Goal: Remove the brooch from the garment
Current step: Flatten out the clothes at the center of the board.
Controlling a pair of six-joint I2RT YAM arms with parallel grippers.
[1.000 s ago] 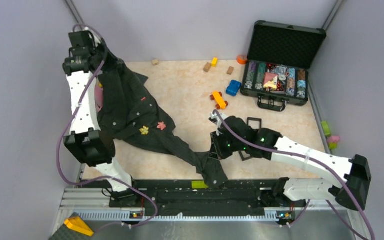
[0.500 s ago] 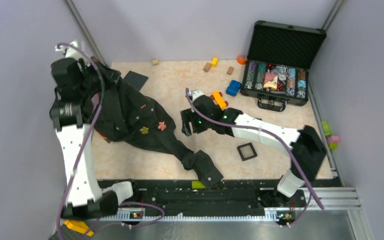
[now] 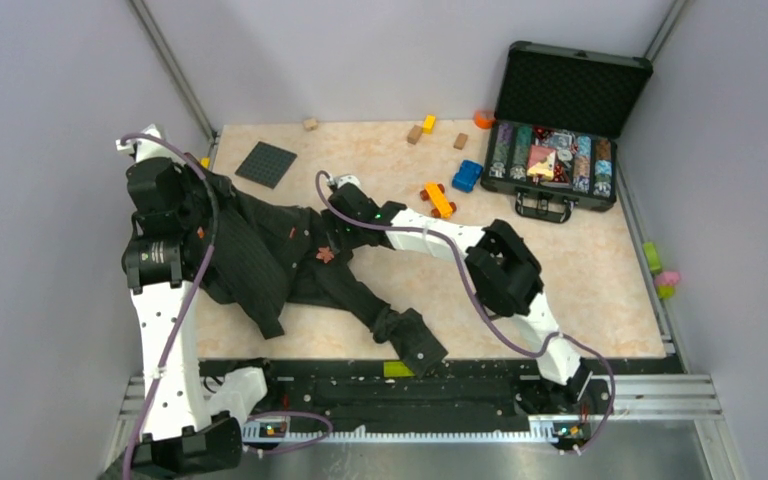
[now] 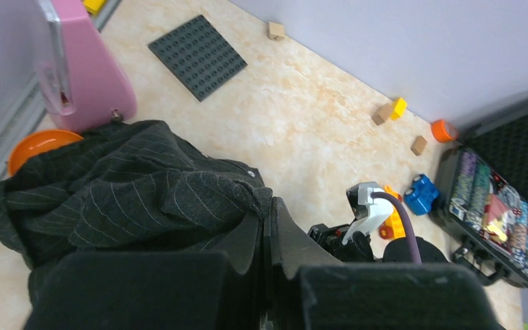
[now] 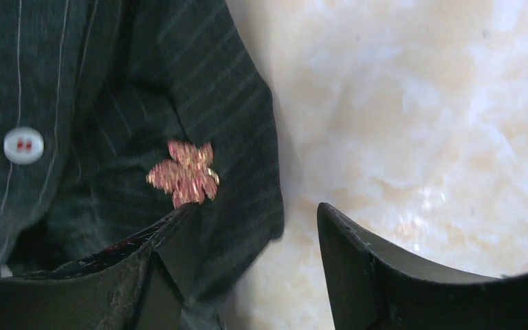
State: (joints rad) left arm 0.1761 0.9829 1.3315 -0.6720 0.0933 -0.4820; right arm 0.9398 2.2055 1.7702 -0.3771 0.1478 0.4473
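Observation:
The garment (image 3: 260, 255), a dark pinstriped shirt, lies crumpled on the left of the table, one sleeve trailing to the front. The gold brooch is hidden. A pink-red glittery leaf-shaped pin (image 3: 325, 254) shows on the shirt, and in the right wrist view (image 5: 184, 172) beside a white button (image 5: 23, 145). My right gripper (image 3: 335, 228) is open just below that pin (image 5: 254, 208), with one finger (image 5: 172, 240) over the cloth and the other over bare table. My left gripper (image 3: 186, 213) is shut on a fold of the shirt (image 4: 144, 199) at its jaw tips (image 4: 268, 206).
A dark grey baseplate (image 3: 265, 163) lies at the back left. An open black case (image 3: 560, 150) of chips stands at the back right. An orange toy car (image 3: 438, 200), a blue one (image 3: 467, 176) and small blocks lie mid-table. A pink object (image 4: 86, 69) and an orange bowl (image 4: 38, 144) sit by the left wall.
My left arm has swung forward with the shirt, folding cloth over the yellow-gold brooch and uncovering the baseplate. My right arm has left the sleeve and reached left to the shirt front.

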